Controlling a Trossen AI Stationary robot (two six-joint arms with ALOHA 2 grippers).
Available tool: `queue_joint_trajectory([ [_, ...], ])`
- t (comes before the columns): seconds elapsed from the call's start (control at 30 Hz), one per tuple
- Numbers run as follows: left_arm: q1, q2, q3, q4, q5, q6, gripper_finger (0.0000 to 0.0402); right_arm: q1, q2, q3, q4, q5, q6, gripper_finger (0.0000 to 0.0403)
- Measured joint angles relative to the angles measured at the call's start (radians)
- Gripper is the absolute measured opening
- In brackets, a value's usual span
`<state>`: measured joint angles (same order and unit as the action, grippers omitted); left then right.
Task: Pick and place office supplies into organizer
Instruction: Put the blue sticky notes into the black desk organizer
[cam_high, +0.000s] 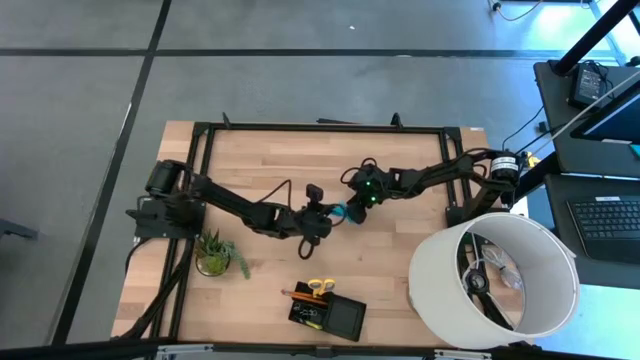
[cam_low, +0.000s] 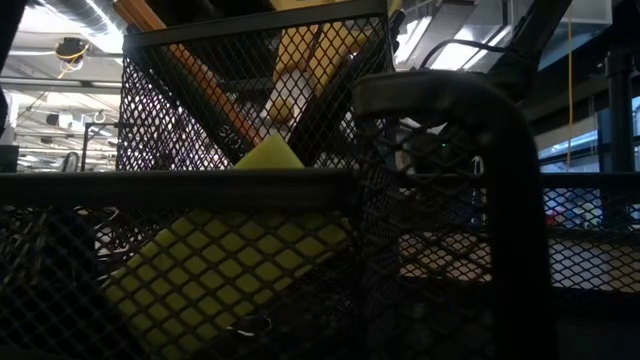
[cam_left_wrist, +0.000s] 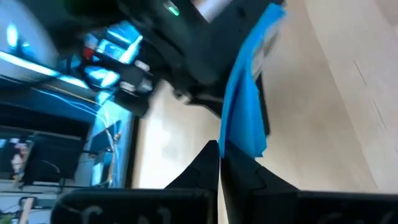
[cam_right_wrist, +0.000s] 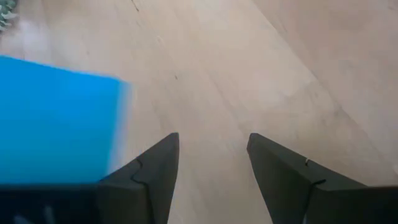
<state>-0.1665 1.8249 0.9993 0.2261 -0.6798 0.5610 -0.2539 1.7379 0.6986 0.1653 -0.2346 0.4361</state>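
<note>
From above, I see my left hand (cam_high: 333, 217) pinched shut on the blue pad (cam_high: 340, 211) at mid-surface (cam_high: 400, 270), the right hand (cam_high: 357, 208) just beside it. The organizer (cam_high: 328, 314) sits at the near edge, scissors (cam_high: 320, 287) in it. Low down, its mesh fills my view, with a yellow block (cam_low: 225, 270) inside. My left wrist shows fingers (cam_left_wrist: 199, 171) clamping the pad's edge. My right wrist shows its jaws spread, holding nothing, over bare wood beside the pad.

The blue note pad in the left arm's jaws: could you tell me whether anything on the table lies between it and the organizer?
Nothing visible does: bare wood separates the blue note pad from the organizer; the potted plant stands off to one side.
</note>
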Motion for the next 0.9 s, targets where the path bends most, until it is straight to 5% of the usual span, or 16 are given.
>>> queue_joint_trajectory([
  [0.5, -0.226, -0.23, 0.0, -0.043, -0.304, 0.013, 0.0002, -0.032, 0.0, -0.001, -0.032, -0.014, 0.004, 0.02],
  [0.9, -0.442, -0.195, 0.028, 0.127, -0.433, -0.015, 0.0002, -0.031, 0.002, -0.003, -0.015, -0.007, 0.022, 0.02],
])
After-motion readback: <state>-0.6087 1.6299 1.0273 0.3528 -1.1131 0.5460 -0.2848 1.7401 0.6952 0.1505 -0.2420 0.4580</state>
